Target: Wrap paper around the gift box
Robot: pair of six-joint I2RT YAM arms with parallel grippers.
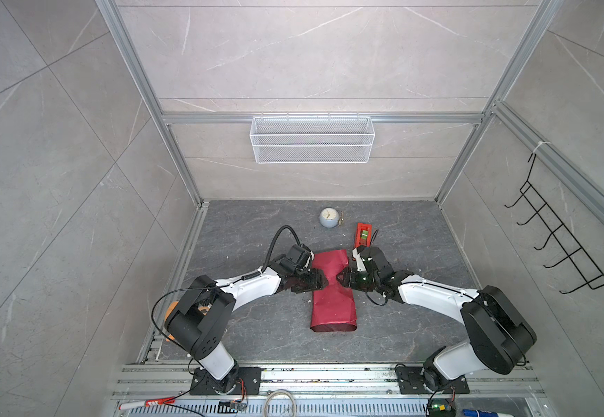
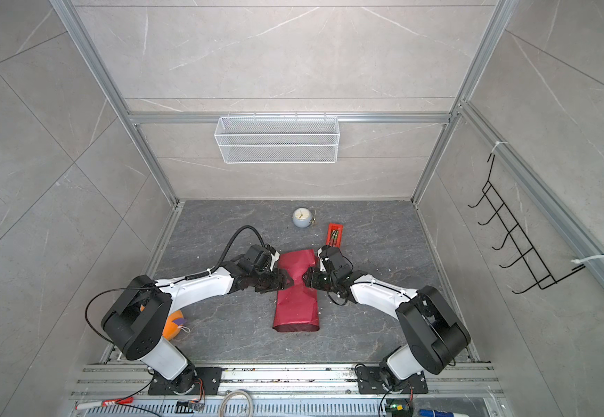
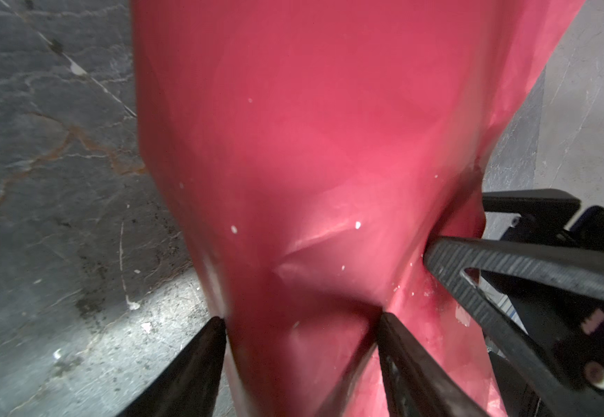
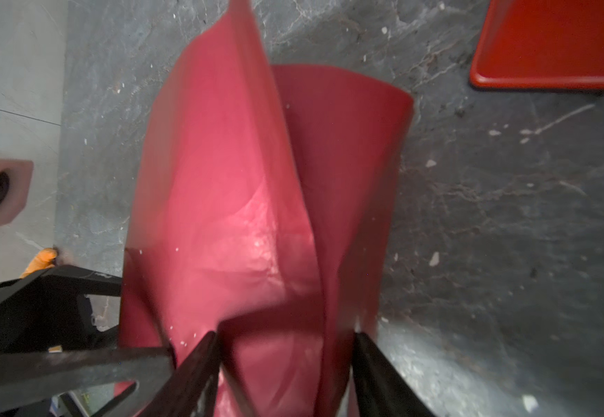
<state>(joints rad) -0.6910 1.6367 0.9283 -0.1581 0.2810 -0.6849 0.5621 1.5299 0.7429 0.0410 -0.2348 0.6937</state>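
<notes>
At tabletop (image 1: 257,325) centre the paper (image 1: 333,307), presumably round the hidden box, is clamped from 9 o'clock by the left gripper (image 1: 322,281) to hold its overlap shut; whether the right gripper (image 1: 340,279) at 3 o'clock grips cannot be told

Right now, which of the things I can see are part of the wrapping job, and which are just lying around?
Part of the job:
- the paper
- left gripper and right gripper, both at the paper's narrowed middle
- red tape dispenser, probably
- gift box: not visible

Lying about:
- small clock
- orange object by the left arm
- wire basket on the back wall
</notes>
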